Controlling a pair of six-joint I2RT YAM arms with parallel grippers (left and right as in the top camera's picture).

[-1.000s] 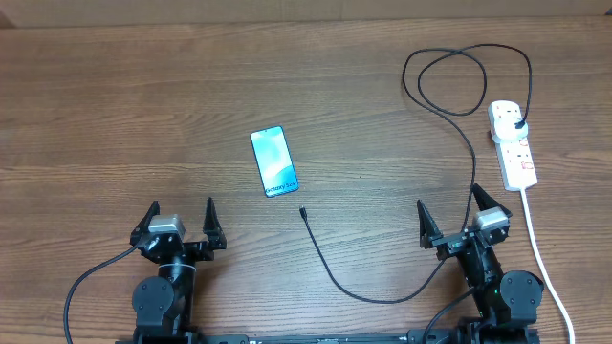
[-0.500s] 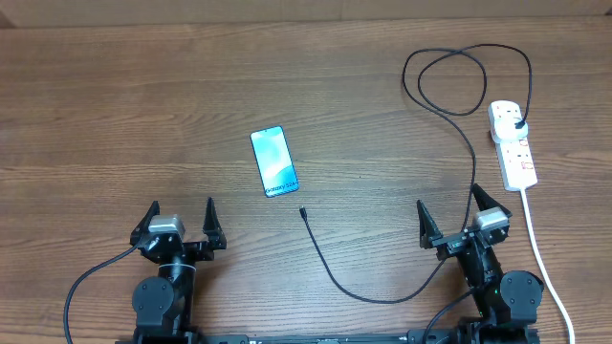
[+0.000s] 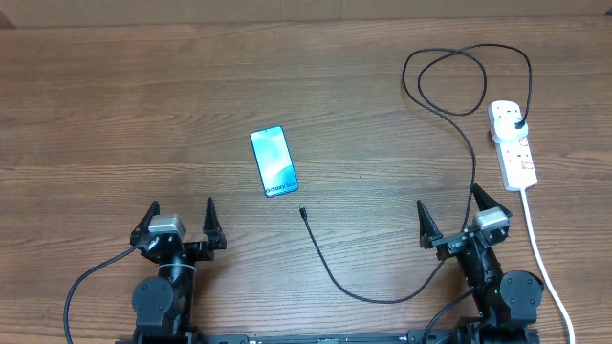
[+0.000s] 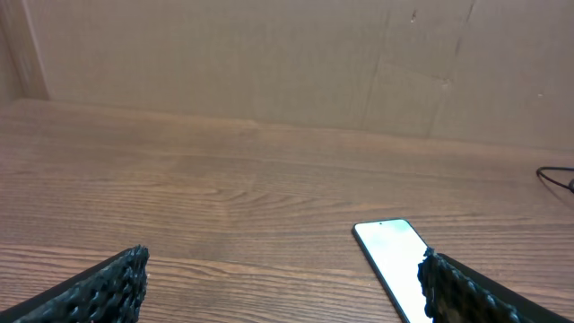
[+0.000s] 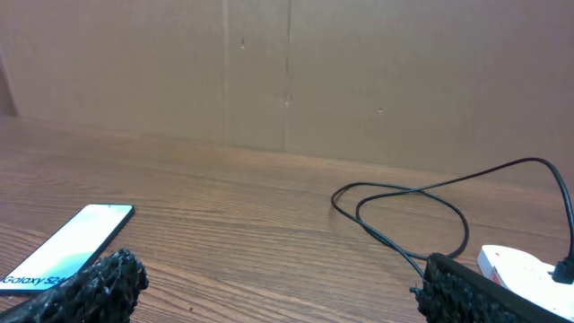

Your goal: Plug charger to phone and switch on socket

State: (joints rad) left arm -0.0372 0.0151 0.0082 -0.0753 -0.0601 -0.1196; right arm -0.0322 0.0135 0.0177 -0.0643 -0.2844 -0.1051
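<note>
The phone [image 3: 273, 161] lies flat mid-table, screen up; it also shows in the left wrist view [image 4: 392, 255] and the right wrist view [image 5: 67, 244]. The charger, a thin black cable [image 3: 359, 291], has its connector tip [image 3: 302, 212] just right of and below the phone. It curves right, loops at the back [image 5: 404, 211], and its black plug [image 3: 517, 122] sits in the socket, a white power strip [image 3: 513, 146], at the right. My left gripper [image 3: 182, 215] is open and empty near the front edge. My right gripper [image 3: 449, 208] is open and empty, with the cable passing by its right finger.
The power strip's white cord [image 3: 545, 263] runs down the right side past my right arm to the front edge. A brown cardboard wall [image 4: 269, 63] stands behind the wooden table [image 3: 124, 105].
</note>
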